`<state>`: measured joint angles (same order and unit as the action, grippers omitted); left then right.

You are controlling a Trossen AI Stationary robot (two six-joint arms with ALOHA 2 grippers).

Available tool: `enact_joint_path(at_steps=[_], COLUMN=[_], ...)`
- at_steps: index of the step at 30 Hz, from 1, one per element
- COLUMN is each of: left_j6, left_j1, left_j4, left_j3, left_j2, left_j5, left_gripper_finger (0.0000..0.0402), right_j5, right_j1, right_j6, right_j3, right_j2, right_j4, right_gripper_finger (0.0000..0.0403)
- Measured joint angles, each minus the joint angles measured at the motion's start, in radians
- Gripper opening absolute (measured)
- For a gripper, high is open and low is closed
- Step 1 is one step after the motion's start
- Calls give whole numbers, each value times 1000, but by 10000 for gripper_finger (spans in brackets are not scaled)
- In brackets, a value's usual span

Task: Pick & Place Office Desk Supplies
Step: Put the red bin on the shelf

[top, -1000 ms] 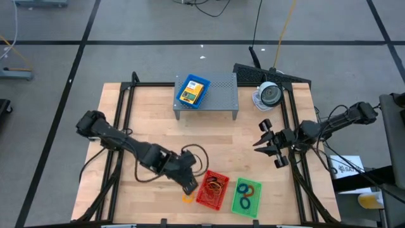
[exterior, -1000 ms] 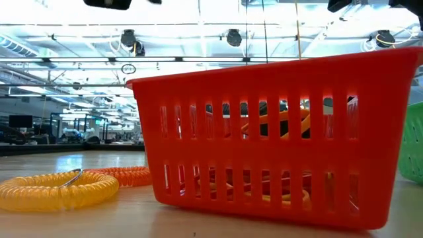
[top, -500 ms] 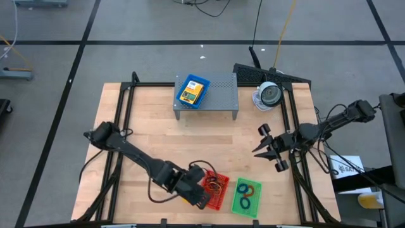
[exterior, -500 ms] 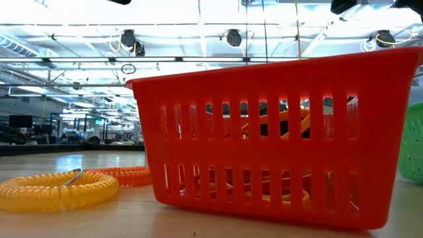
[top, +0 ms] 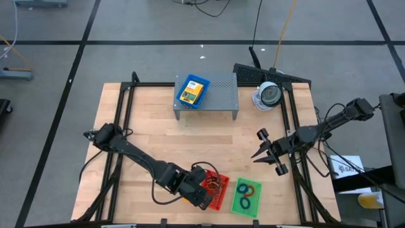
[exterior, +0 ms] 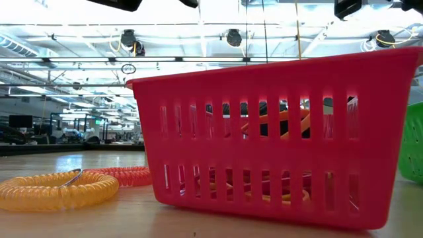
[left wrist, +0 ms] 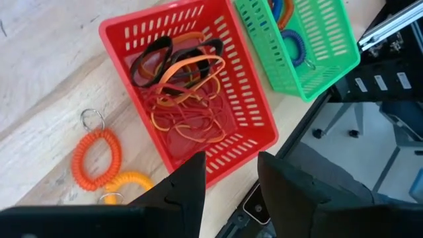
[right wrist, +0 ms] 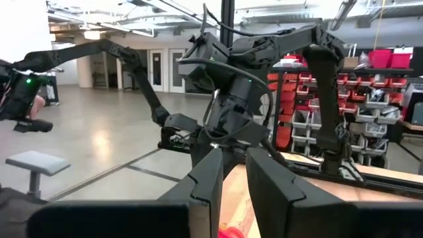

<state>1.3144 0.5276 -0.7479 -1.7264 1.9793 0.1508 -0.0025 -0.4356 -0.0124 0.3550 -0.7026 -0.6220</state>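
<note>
While the red tray (left wrist: 248,99) near the bench's front edge already holds rubber bands (left wrist: 182,106), two coil rings (left wrist: 96,162) lie on the wood just beside it, so sorting seems unfinished. I count three trays, red, green and blue (top: 245,196). The left gripper (left wrist: 228,178) hovers unclenched, empty, above the red one; the right gripper (top: 269,152) waits near the right edge, slightly parted, empty.

The table (top: 158,120) is topped with pale, matt wood showing fine grain. The red tray (left wrist: 248,112) and green tray (left wrist: 330,46) are moulded from glossy slotted plastic. The far shelf (top: 221,88) is made of grey perforated metal. The coiled orange ring (left wrist: 92,158) looks like smooth plastic.
</note>
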Motion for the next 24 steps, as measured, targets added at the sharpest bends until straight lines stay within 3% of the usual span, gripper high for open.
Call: enact_joint_path(at_steps=[8, 14, 24], left_j6=[34, 59, 60], left_j1=[-1, 1, 1], left_j4=[-11, -11, -12], left_j3=[0, 0, 0], left_j2=[0, 0, 0], left_j5=[-7, 71, 86], left_gripper_finger=[145, 145, 145], right_j5=[0, 0, 0], right_j1=[-5, -5, -5], right_j6=[0, 1, 1], right_j3=[0, 0, 0], right_j2=[-28, -37, -36], right_j4=[-1, 0, -1], right_gripper_finger=[57, 57, 57])
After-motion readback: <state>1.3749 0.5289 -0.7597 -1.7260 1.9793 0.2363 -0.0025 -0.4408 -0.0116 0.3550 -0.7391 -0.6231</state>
